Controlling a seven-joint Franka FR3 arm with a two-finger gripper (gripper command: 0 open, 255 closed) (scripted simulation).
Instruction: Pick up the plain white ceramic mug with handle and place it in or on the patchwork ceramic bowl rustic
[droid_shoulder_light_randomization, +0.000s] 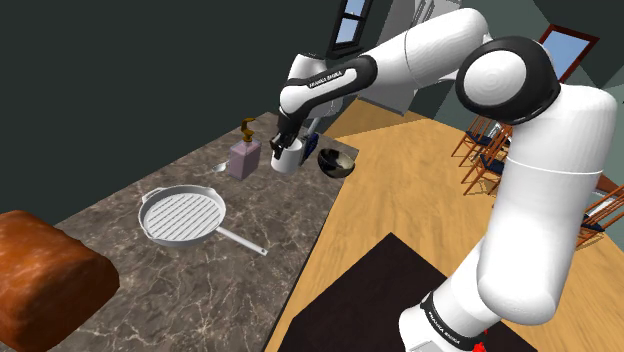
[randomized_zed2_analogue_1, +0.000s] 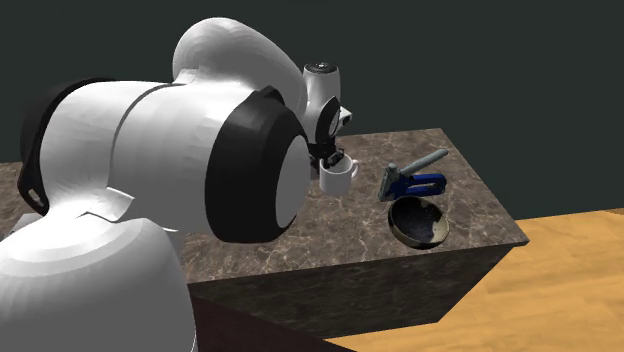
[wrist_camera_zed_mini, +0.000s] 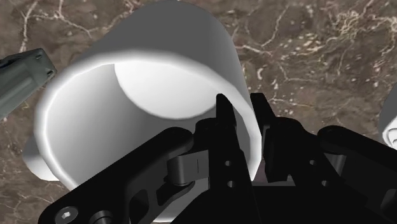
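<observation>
1. white mug (wrist_camera_zed_mini: 146, 76): upright, mouth facing the gripper, on or just above the marble counter (droid_shoulder_light_randomization: 150, 280); cannot tell if its base touches. its handle juts toward 3 o'clock in the second exterior view.
2. gripper (wrist_camera_zed_mini: 240, 105): clenched on the mug's wall, one finger inside the rim, the other outside, wall pinched between. it comes down on the mug from 12 o'clock.
3. dark bowl (randomized_zed2_analogue_1: 418, 221): the goal. lies about 4 o'clock from the mug in the second exterior view, 3 o'clock in the shoulder view; near, apart, by the counter's edge.
4. blue stapler (randomized_zed2_analogue_1: 412, 182): just beside the bowl at its 12 o'clock, grey lever raised.
5. judgement: the move is a lift, then a short carry toward 4 o'clock. the rim grip is off-centre, so the mug may tilt. it must clear the bowl's rim and the stapler's lever.
6. farther out, shoulder view: soap dispenser (droid_shoulder_light_randomization: 244, 155) at the mug's 9 o'clock, grill pan (droid_shoulder_light_randomization: 182, 215) at 7 o'clock.
</observation>
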